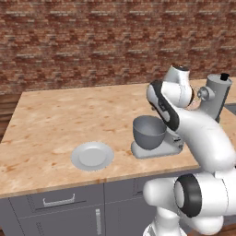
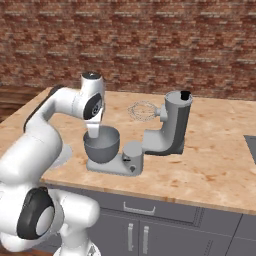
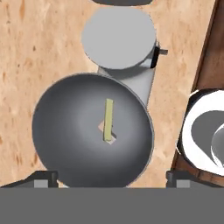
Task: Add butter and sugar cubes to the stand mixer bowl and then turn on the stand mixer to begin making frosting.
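Observation:
The stand mixer bowl (image 3: pixel 65 131) is deep grey metal and sits on the stand mixer's flat base (image 1: pixel 156 148). At the bottom of the bowl the olive-yellow butter (image 3: pixel 108 117) stick lies across a pale sugar cube (image 3: pixel 104 128). My gripper (image 3: pixel 111 180) hangs straight above the bowl, open, its fingertips (image 3: pixel 43 178) wide apart and empty. In the right base view the gripper (image 2: pixel 94 134) points down just over the bowl (image 2: pixel 102 146). The stand mixer (image 2: pixel 172 125) has its head tilted back, with the wire whisk (image 2: pixel 142 111) raised and a black knob (image 2: pixel 185 95) on top.
An empty pale grey plate (image 1: pixel 92 156) lies on the wooden counter (image 1: pixel 55 120) left of the mixer, near the front edge. A brick wall runs behind the counter. Grey cabinet drawers (image 1: pixel 57 202) sit below. A dark sink edge (image 2: pixel 251 145) shows at far right.

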Robot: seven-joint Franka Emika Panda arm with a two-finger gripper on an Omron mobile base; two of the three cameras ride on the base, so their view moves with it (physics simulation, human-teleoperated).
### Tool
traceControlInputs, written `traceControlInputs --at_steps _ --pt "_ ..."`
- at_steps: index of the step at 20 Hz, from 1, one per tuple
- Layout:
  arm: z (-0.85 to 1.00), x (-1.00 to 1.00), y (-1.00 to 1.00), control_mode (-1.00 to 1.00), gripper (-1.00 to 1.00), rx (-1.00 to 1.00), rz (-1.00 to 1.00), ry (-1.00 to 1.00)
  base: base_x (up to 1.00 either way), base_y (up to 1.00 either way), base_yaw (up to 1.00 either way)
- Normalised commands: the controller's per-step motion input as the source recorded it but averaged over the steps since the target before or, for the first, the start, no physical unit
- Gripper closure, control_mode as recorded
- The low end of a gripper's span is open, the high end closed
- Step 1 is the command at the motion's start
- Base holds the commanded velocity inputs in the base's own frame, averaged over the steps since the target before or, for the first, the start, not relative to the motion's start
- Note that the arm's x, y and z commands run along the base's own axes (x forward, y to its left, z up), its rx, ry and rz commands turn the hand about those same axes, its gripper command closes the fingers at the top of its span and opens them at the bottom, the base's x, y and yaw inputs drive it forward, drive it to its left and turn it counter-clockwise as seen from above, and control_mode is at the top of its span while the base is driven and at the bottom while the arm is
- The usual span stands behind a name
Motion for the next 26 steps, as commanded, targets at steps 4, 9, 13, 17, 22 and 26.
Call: traceControlInputs --at_steps 4,9,13,17,22,26 --pt "0.96 -0.70 -0.48 -1.00 -1.00 0.07 0.00 -0.03 0.00 0.00 0.00" --pt "0.29 -0.41 -0.83 -1.00 -1.00 0.11 -0.01 -0.06 0.00 0.00 0.00" --pt "0.00 -0.23 -0.77 -1.00 -1.00 0.14 0.00 -0.35 0.00 0.00 0.00" --pt "0.00 -0.16 -0.68 -1.00 -1.00 0.15 0.00 -0.39 0.00 0.00 0.00" --pt "0.00 0.02 -0.68 -1.00 -1.00 0.12 -0.02 -0.35 0.00 0.00 0.00" --pt "0.00 0.00 -0.57 -1.00 -1.00 0.08 -0.03 -0.27 0.00 0.00 0.00"
